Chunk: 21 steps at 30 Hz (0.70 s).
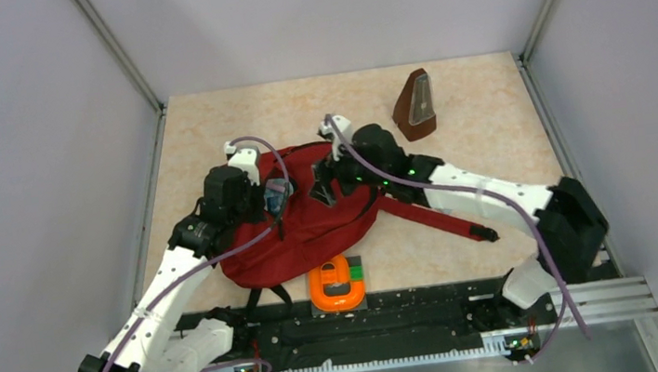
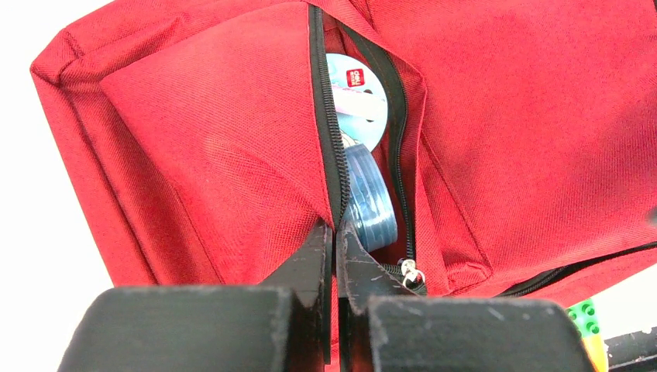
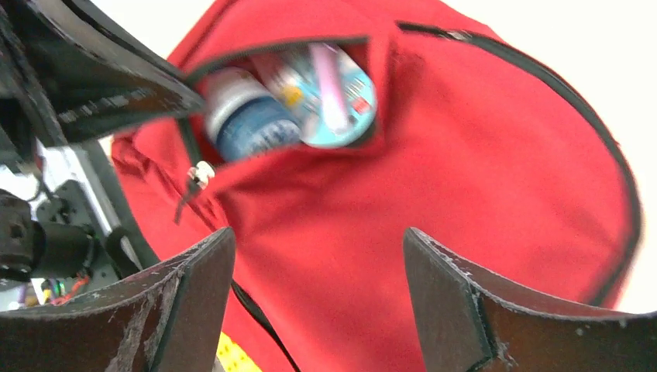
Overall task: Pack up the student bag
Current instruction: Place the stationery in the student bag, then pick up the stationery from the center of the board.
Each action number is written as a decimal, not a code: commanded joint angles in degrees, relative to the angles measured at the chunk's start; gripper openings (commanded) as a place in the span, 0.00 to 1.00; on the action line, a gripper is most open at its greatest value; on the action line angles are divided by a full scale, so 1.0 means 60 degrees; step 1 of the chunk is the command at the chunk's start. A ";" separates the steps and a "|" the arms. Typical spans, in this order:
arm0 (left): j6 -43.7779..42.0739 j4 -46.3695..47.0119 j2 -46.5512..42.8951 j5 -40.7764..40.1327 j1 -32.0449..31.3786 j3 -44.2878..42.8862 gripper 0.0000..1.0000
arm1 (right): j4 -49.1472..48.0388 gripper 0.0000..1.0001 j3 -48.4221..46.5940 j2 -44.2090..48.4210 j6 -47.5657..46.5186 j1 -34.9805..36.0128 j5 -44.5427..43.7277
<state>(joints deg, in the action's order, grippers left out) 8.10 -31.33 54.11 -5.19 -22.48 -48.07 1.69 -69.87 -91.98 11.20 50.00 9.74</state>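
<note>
- Student bag (image 1: 312, 230) lies flat in the middle of the counter (image 1: 487, 130), between the 2 arms. Its long red strap (image 1: 437, 219) trails toward the right arm.
- We see the left end effector (image 2: 335, 232) clenched on the black zipper edge of a pocket opening in the bag, with its 2 fingers pressed together on that edge.
- Inside the opening, the left wrist view shows us a round blue container (image 2: 370, 203) and, above it, a pale disc with a red label (image 2: 356, 99). The silver zipper pull (image 2: 412, 273) sits at the near end of the opening.
- The right end effector (image 3: 318, 240) is released. Its 2 fingers are spread wide over the bag's red front and grip nothing.
- An orange U-shaped piece (image 1: 337, 290) lies just beside the bag's near edge, with a green block (image 1: 354, 265) next to it.
- A brown wedge-shaped object (image 1: 413, 106) stands upright on the far right part of the counter, apart from the bag.
</note>
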 commanded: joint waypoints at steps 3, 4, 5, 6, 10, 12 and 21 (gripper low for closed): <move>0.0059 0.0329 -0.0157 -0.0273 0.0091 0.0042 0.00 | 0.1553 0.77 0.2098 0.2420 0.0314 -0.1865 -0.1111; 0.0070 0.0329 -0.0156 -0.0266 0.0100 0.0034 0.00 | 0.1881 0.77 0.2297 0.2575 0.0352 -0.2192 -0.1266; 0.0071 0.0317 -0.0156 -0.0276 0.0099 0.0039 0.00 | 0.2226 0.77 0.2463 0.2660 0.0392 -0.2534 -0.1446; 0.0071 0.0315 -0.0152 -0.0277 0.0110 0.0043 0.00 | 0.2558 0.76 0.2623 0.2702 0.0452 -0.2829 -0.1714; 0.0073 0.0311 -0.0183 -0.0264 0.0113 0.0043 0.00 | 0.3562 0.76 0.3118 0.2729 0.0806 -0.3993 -0.2301; 0.0082 0.0314 -0.0172 -0.0250 0.0115 0.0042 0.00 | 0.3839 0.76 0.3282 0.2643 0.0825 -0.4381 -0.2349; 0.0115 0.0311 -0.0230 -0.0178 0.0120 0.0046 0.00 | 0.4098 0.76 0.3413 0.1372 0.0927 -0.4714 -0.2615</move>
<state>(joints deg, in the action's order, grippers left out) 8.71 -31.42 54.11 -5.19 -22.31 -48.07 25.47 -49.39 -81.32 16.19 21.96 -4.03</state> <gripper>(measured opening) 0.015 0.762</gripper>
